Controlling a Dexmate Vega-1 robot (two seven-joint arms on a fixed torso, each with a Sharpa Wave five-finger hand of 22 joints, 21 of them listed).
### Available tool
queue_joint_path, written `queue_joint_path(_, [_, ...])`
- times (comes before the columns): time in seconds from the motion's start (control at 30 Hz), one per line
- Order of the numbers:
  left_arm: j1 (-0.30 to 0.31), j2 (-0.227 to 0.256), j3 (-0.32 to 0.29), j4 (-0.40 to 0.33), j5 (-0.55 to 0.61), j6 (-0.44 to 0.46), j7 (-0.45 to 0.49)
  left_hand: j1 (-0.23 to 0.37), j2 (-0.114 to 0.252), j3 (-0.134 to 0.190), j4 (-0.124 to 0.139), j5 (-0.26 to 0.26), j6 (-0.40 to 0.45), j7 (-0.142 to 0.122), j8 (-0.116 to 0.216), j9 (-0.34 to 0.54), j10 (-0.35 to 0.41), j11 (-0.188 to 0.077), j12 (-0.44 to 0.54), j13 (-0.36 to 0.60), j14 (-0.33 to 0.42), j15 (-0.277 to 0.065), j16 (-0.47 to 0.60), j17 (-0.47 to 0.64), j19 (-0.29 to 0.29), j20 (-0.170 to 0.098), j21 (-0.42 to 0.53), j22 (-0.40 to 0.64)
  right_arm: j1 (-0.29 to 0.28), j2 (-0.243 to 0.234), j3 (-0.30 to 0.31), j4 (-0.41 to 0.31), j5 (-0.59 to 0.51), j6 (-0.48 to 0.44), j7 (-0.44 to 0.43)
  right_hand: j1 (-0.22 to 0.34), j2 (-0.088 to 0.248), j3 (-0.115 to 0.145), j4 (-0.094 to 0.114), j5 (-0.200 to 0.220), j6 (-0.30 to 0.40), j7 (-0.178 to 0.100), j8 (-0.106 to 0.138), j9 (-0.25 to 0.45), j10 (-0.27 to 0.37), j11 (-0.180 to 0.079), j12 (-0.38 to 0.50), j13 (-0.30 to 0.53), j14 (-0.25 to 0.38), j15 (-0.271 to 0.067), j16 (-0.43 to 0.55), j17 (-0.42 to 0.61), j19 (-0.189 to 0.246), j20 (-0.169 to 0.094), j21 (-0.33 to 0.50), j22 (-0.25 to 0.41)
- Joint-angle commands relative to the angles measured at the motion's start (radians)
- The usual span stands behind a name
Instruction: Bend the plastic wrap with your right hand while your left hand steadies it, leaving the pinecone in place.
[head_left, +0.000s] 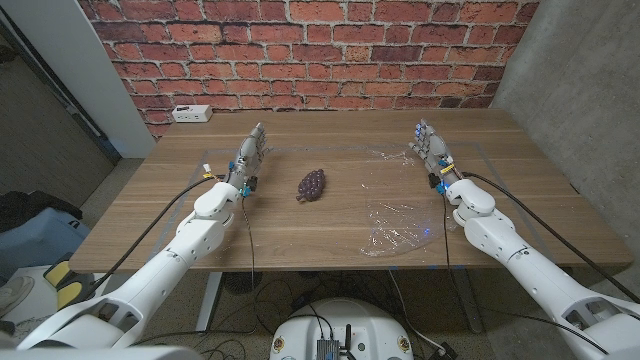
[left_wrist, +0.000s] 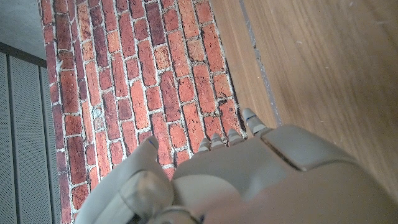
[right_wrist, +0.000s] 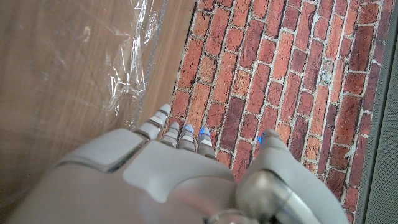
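Wrap (head_left: 398, 205) edges faint | pinecone (head_left: 312, 185) apart | robot hands (head_left: 250, 153) (head_left: 431, 147) empty, spread

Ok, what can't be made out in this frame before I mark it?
- Plastic wrap: clear, so its edges fade into the table in the head view.
- Pinecone: too small for detail, head view.
- Left robot hand and right robot hand: palms hidden behind their own backs in the wrist views.

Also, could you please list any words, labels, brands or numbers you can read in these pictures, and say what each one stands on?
None can be read.
The small white box at the table's far edge by the red brick wall has dark marks, too small to read.
The dark purplish pinecone and clear crinkled plastic wrap carry no text.
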Motion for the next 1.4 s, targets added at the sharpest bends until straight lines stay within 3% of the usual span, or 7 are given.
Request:
queue_joint_path(0.03, [0.0,-0.001,0.01,-0.008,0.007,-0.012,-0.01,0.01,0.002,0.007,-0.001,0.007,-0.104,-0.002,0.004,0.005,-0.142,-0.01,0.006,0.002,-0.149,-0.001,0.007,0.004,-0.144,0.012,0.003,0.002,-0.004,0.002,0.002,0.003,0.003,-0.002,-0.001,0.008,-0.002,0.007,-0.001,0.006,0.005,0.005,0.005,0.005,0.004,0.007,0.005,0.001,-0.007,-0.001,0.003,0.002,0.005,0.006,0.005,0.004])
queue_joint_path(0.33, [-0.02,0.004,0.014,0.002,0.006,-0.012,-0.041,0.014,0.002,0.008,-0.006,0.006,-0.087,-0.003,0.009,0.005,-0.12,0.008,0.011,0.002,-0.126,-0.002,0.012,0.004,-0.119,0.011,0.001,0.002,0.0,0.001,0.007,0.007,0.001,0.016,0.005,0.01,-0.001,0.009,-0.004,0.006,0.007,0.003,0.005,0.005,0.019,0.024,0.009,0.001,0.0,0.003,0.004,0.002,0.01,0.009,0.006,0.004])
queue_joint_path(0.53, [-0.052,0.008,0.008,0.017,-0.033,0.025,-0.089,0.02,-0.001,0.007,-0.013,0.004,-0.053,-0.007,0.014,0.004,-0.092,0.006,0.015,0.002,-0.111,0.008,0.011,0.003,-0.114,0.034,-0.008,0.002,-0.022,0.011,0.034,0.004,0.038,0.05,0.014,0.011,-0.001,0.01,-0.005,0.006,0.012,0.003,0.007,0.005,0.027,0.029,0.012,0.001,0.003,0.006,0.004,0.001,0.012,0.012,0.006,0.004])
queue_joint_path(0.6, [-0.054,0.017,0.019,0.002,0.018,0.01,-0.054,0.021,-0.001,0.007,-0.014,0.004,-0.051,-0.009,0.014,0.005,-0.088,0.01,0.016,0.002,-0.111,0.009,0.01,0.003,-0.117,0.033,-0.011,0.003,-0.041,0.005,0.041,-0.013,0.028,0.063,-0.004,0.011,-0.001,0.01,-0.006,0.006,0.016,0.0,0.008,0.005,0.029,0.032,0.012,0.002,0.003,0.007,0.004,0.001,0.012,0.014,0.006,0.004])
queue_joint_path(0.93, [-0.069,0.016,0.051,-0.007,0.064,-0.007,-0.065,0.029,0.0,0.011,-0.023,0.001,-0.025,-0.011,0.017,0.005,-0.065,0.026,0.019,0.002,-0.099,0.008,0.01,0.003,-0.101,0.033,-0.015,0.003,-0.113,-0.033,0.079,-0.086,0.044,0.053,-0.05,0.016,-0.001,0.012,-0.011,0.006,0.03,-0.008,0.011,0.005,0.051,0.034,0.018,0.002,0.016,0.012,0.006,0.0,0.018,0.026,0.006,0.004])
queue_joint_path(1.1, [-0.105,0.022,0.063,-0.007,0.033,0.04,-0.133,0.035,0.002,0.013,-0.028,-0.001,-0.007,-0.015,0.019,0.005,-0.054,0.028,0.02,0.002,-0.093,0.01,0.01,0.002,-0.096,0.036,-0.019,0.003,-0.129,-0.068,0.099,-0.131,0.049,0.016,-0.069,0.017,-0.001,0.013,-0.013,0.006,0.035,-0.003,0.012,0.006,0.057,0.034,0.019,0.002,0.019,0.014,0.006,0.0,0.018,0.027,0.006,0.004])
queue_joint_path(1.4, [-0.171,0.05,0.103,-0.032,0.088,0.072,-0.182,0.041,0.004,0.015,-0.033,-0.003,-0.005,-0.014,0.014,0.005,-0.056,0.03,0.015,0.002,-0.095,0.01,0.006,0.002,-0.095,0.036,-0.026,0.003,-0.166,-0.099,0.128,-0.205,0.038,0.011,-0.111,0.018,-0.001,0.014,-0.014,0.006,0.035,0.001,0.011,0.006,0.061,0.033,0.019,0.002,0.02,0.014,0.005,0.0,0.017,0.03,0.005,0.004])
